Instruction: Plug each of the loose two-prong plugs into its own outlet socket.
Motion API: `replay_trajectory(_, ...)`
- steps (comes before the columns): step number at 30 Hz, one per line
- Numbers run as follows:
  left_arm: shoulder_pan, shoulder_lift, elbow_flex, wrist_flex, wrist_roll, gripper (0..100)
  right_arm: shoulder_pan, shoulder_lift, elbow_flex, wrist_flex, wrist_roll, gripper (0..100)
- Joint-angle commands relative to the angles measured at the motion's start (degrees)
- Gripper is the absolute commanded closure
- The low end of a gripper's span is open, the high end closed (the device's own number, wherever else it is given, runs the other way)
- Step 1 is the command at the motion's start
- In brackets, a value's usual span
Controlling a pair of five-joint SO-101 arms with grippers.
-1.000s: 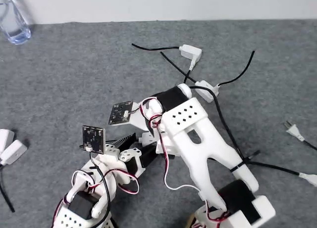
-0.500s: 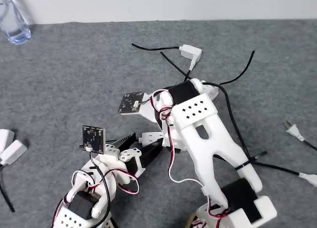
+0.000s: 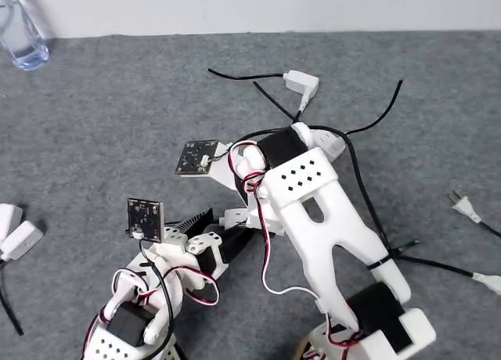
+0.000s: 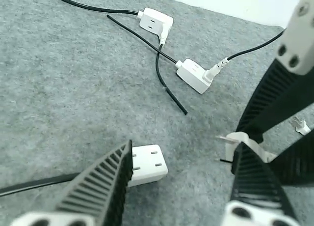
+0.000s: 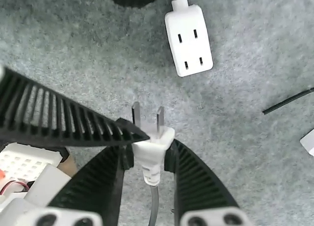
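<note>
My right gripper (image 5: 147, 156) is shut on a white two-prong plug (image 5: 149, 142), prongs pointing out over the grey mat. Just beyond it lies a white outlet socket (image 5: 189, 39), slots up. My left gripper (image 4: 182, 148) is open, with the same kind of socket (image 4: 145, 165) lying by one finger. Its other finger sits close to the held plug (image 4: 239, 139). In the high view both grippers meet near the middle (image 3: 231, 227), under the right arm. Farther off lie two sockets (image 3: 301, 82), each with a plug in it.
Two loose plugs (image 3: 466, 207) (image 3: 487, 282) lie at the right edge of the mat. More white sockets (image 3: 16, 235) sit at the left edge. Black cords (image 3: 368, 211) run beside the right arm. A clear glass (image 3: 19, 31) stands at the far left corner.
The right arm shifted slightly toward the far right, then came back a little to the left, still holding the plug. The left arm has barely moved.
</note>
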Motion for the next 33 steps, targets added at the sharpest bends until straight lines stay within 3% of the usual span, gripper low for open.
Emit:
replay_trajectory(1,0.1,-0.1,-0.4,-0.8,-0.1,69,-2.1,-2.6,-3.7,2.4,-0.7,99.1)
replay_trajectory(29,0.3,-0.2,-0.4,-0.8,-0.1,69,-2.1,-13.7,-0.7,2.3,-2.0,99.1)
replay_trajectory(33,0.4,-0.2,-0.4,-0.8,-0.2,69,-5.8,-17.4,-1.0,2.3,-2.0,99.1)
